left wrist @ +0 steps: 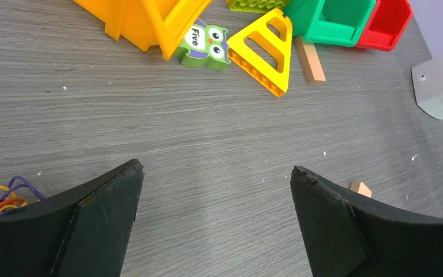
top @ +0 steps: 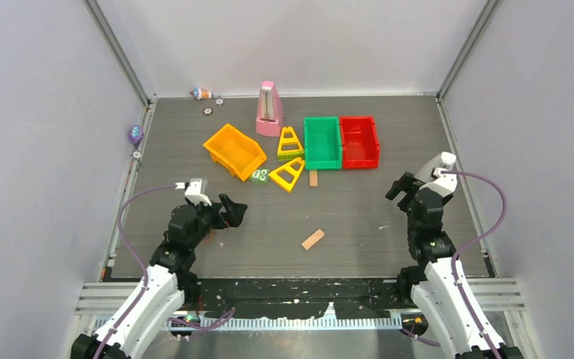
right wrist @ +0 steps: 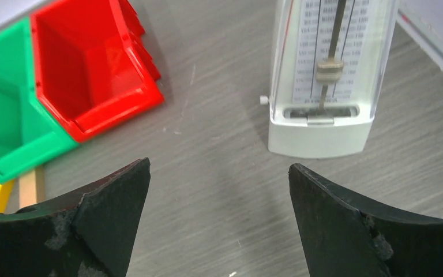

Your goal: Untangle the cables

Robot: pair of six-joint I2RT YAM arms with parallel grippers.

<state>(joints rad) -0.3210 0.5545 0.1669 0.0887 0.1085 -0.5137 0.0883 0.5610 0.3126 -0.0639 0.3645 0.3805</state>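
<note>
Two grippers, both spread wide, nothing held. Left gripper [left wrist: 216, 173] above grey table [left wrist: 207, 127], facing owl block marked "Five" [left wrist: 205, 45], yellow triangular block [left wrist: 254, 69] and orange bin [left wrist: 144, 23]. Cables [left wrist: 3, 199] (thin loops in yellow, orange-red, purple) lie bunched on table at left edge of left wrist view, just beside that gripper's finger, partly hidden behind it. Right gripper [right wrist: 219, 167] at right side of table, facing red bin [right wrist: 86, 75] and green bin [right wrist: 6, 121], well apart from cables.
</note>
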